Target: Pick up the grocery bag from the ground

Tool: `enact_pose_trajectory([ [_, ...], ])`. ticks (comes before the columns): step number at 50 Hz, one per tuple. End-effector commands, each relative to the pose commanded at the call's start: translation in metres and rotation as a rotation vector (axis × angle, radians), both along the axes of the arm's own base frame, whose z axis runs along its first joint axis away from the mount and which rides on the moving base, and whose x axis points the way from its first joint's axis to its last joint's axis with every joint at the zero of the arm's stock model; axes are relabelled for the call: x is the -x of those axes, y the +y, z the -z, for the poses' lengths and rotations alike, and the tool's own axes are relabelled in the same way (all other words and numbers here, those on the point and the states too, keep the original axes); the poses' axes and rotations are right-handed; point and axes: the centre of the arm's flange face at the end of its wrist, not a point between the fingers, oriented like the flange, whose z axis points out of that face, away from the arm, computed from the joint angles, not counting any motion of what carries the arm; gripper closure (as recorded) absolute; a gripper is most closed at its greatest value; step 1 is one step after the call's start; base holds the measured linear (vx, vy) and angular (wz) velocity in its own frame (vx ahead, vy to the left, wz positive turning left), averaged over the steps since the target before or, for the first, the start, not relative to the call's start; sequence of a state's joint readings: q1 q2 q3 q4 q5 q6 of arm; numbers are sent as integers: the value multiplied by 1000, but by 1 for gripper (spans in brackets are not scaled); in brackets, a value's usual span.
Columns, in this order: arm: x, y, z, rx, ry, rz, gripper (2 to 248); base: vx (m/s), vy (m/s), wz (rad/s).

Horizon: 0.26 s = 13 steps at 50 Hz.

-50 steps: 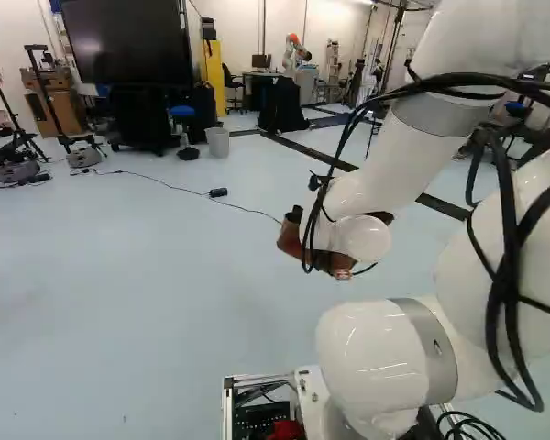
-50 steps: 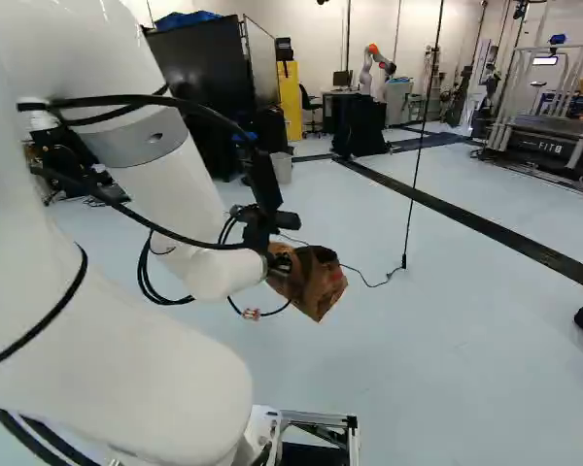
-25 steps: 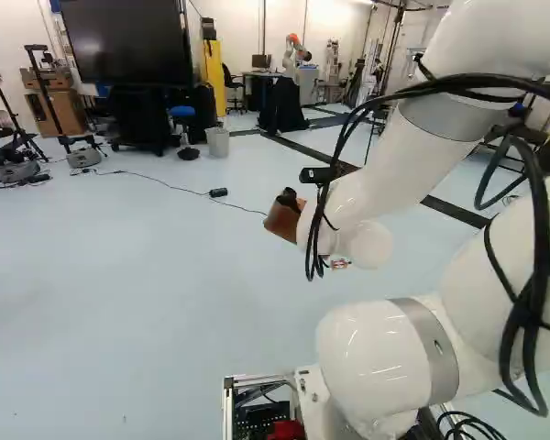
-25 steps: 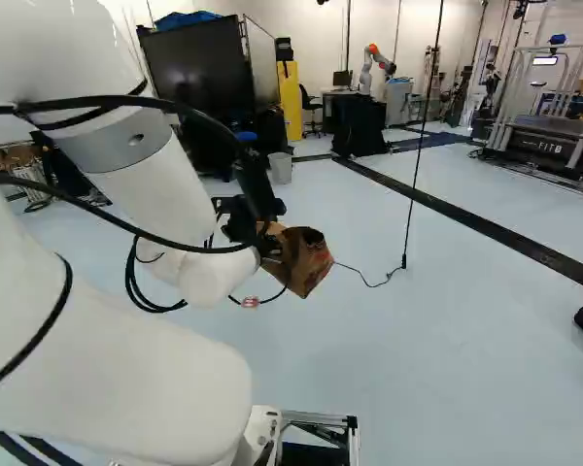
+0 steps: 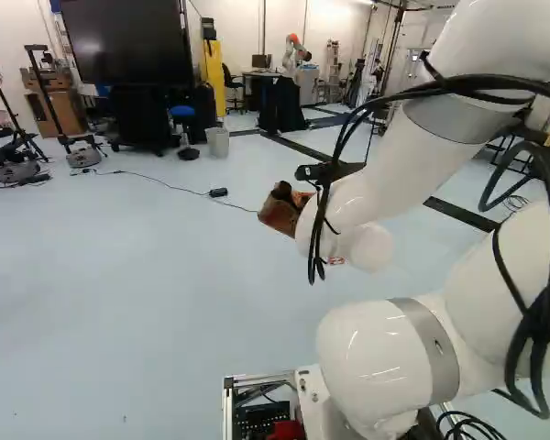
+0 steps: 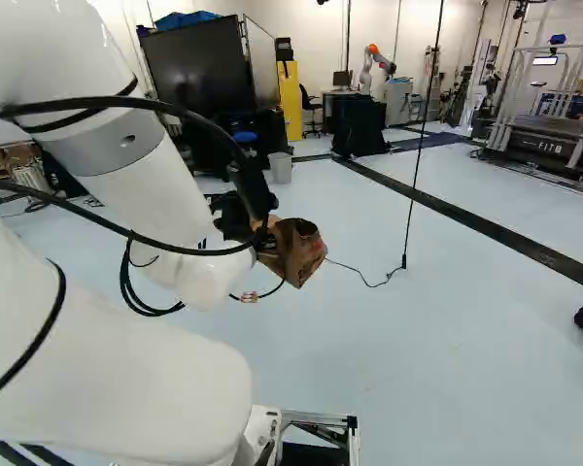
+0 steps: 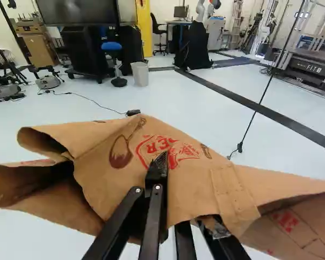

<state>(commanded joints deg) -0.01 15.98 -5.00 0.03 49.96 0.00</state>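
In the right base view my gripper is partly hidden by the arm and cable, with the brown paper grocery bag at its front. The left base view shows the bag beside the arm's white wrist, which covers part of it. Seen from the wrist, the crumpled bag with red print spreads out on both sides of the gripper. One finger lies over its paper and the other passes behind it, so the gripper is shut on the bag, held above the floor.
Pale floor lies below the bag. A thin upright pole with a cable stands beyond the bag. Farther back are a grey bin, a large screen, a metal frame and another robot.
My arm has swung toward the left of both base views and lifted somewhat, carrying the bag with it. The bag has turned slightly. The base has not moved.
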Motion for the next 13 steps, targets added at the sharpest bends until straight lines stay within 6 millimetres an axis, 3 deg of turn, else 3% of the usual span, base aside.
enact_pose_trajectory([
  [13, 0, 0, 0, 0, -1, -1, 228, 0, 0, 0],
])
